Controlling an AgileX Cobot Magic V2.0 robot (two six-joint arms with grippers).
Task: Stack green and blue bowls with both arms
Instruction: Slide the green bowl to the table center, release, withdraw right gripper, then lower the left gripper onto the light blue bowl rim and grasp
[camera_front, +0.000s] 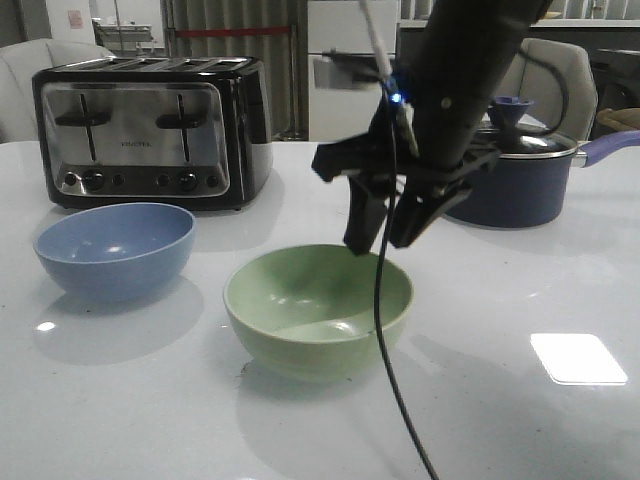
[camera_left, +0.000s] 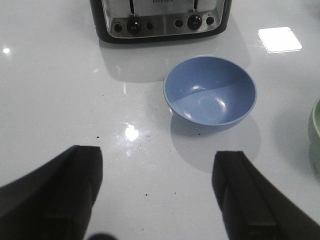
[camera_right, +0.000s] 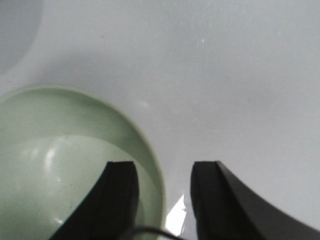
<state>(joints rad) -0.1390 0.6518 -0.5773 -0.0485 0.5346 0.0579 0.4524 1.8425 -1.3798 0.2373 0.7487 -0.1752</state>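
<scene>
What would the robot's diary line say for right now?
right end effector: open, straddling green bowl rim | left end effector: open, short of blue bowl | bowls: unstacked

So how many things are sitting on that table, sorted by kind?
Bowls: 2, the blue bowl and the green bowl
Toasters: 1, the black and steel toaster
Saucepans: 1, the lidded navy saucepan
Total: 4

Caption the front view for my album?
Right gripper open astride the green bowl's far rim; blue bowl waits beside.
</scene>
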